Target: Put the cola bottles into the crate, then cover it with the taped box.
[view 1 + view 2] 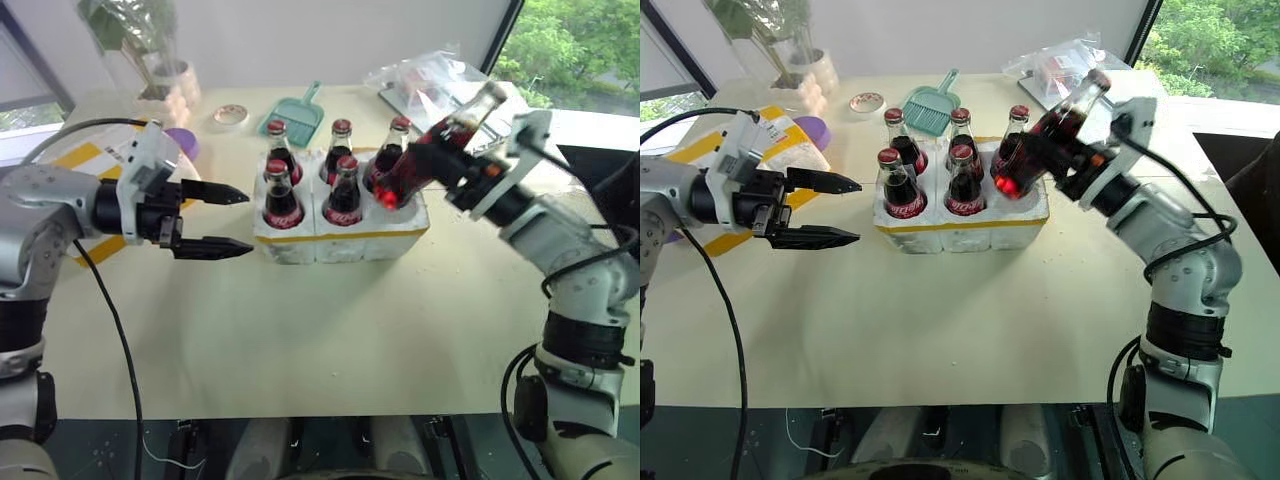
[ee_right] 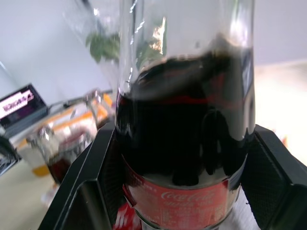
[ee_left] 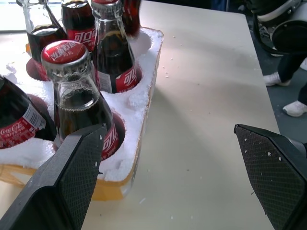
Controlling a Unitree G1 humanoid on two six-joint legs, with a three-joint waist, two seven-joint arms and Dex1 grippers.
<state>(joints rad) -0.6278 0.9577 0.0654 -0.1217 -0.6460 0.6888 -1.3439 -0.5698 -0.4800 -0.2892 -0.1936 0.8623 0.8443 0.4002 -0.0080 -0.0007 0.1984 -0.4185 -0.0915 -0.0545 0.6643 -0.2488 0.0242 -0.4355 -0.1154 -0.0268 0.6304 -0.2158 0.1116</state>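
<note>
Cola bottles (image 1: 283,195), five glossy glass, red-capped, upright in round wells of grainy white foam crate (image 1: 340,240) on table. Sixth bottle (image 1: 1050,135) tilted above crate's right end, pinched by right gripper (image 1: 1060,160). Left gripper (image 1: 215,220) spread wide, beside crate.

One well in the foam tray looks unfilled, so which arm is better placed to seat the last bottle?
Right. The right gripper is shut on the tilted glass cola bottle, held over the yellow-banded white foam crate. The left gripper is open and holds nothing, beside the crate.
</note>
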